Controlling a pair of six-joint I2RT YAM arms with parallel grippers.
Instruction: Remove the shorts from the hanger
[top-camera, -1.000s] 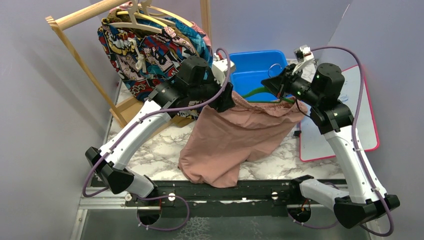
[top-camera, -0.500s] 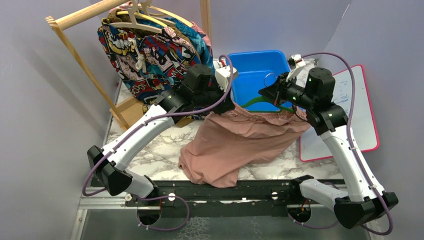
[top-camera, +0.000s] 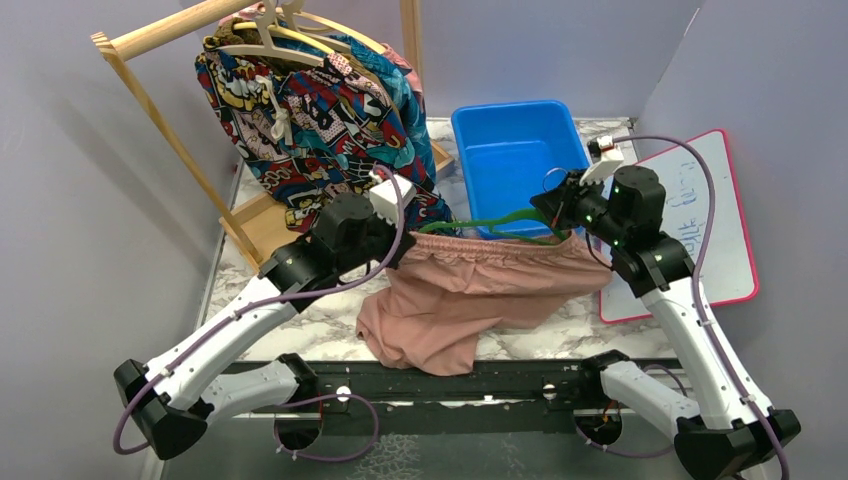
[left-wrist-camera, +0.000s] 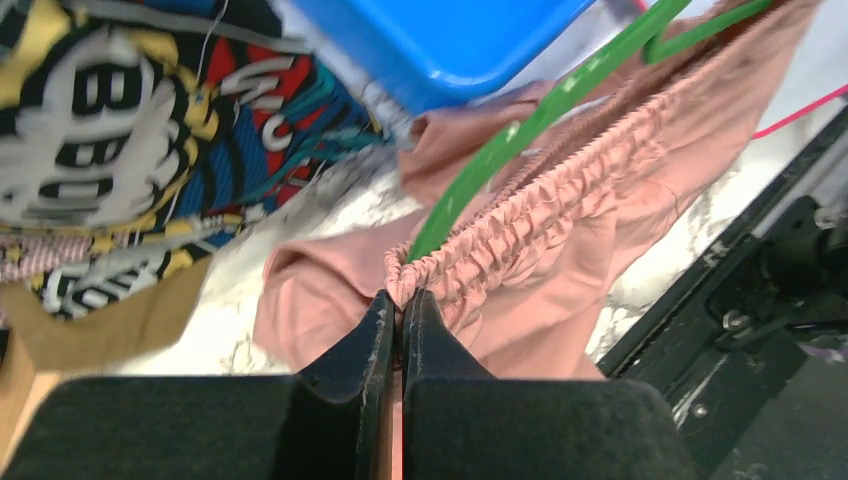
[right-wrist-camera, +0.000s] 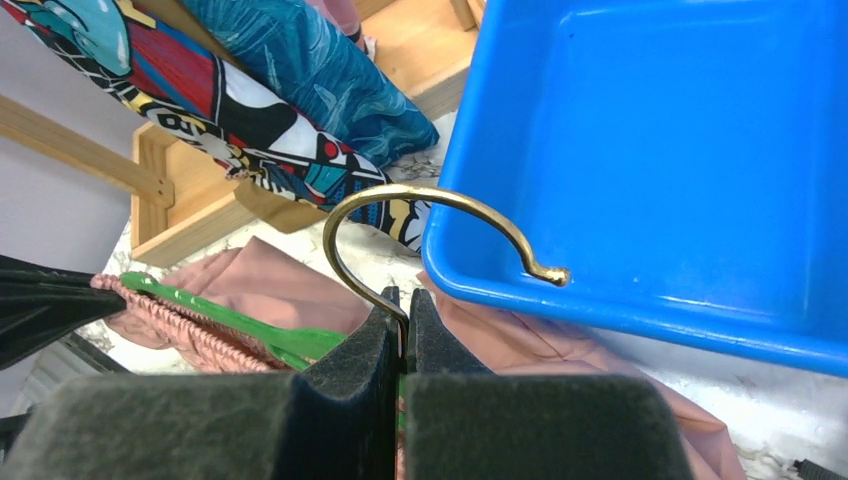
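As both clamp tight: left gripper (left-wrist-camera: 400, 297), one pink shorts (top-camera: 470, 285); right gripper (right-wrist-camera: 402, 300), one hanger (right-wrist-camera: 410, 188).

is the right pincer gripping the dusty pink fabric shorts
No, the right pincer is shut on the brass wire hook of the green plastic hanger.

We see the dusty pink shorts (top-camera: 470, 290) at the centre of the top view as soft matt cloth, the waistband finely gathered. The green hanger (left-wrist-camera: 520, 135) threaded through it looks like smooth glossy plastic, and its hook (right-wrist-camera: 430, 190) like polished brass-coloured metal. The blue bin (top-camera: 510, 150) at upper centre is glossy plastic. At upper left, the rack (top-camera: 160, 35) is pale bare wood and the comic-print shorts (top-camera: 300, 110) are printed matt cloth. The tabletop (top-camera: 550, 340) looks like smooth white marble.
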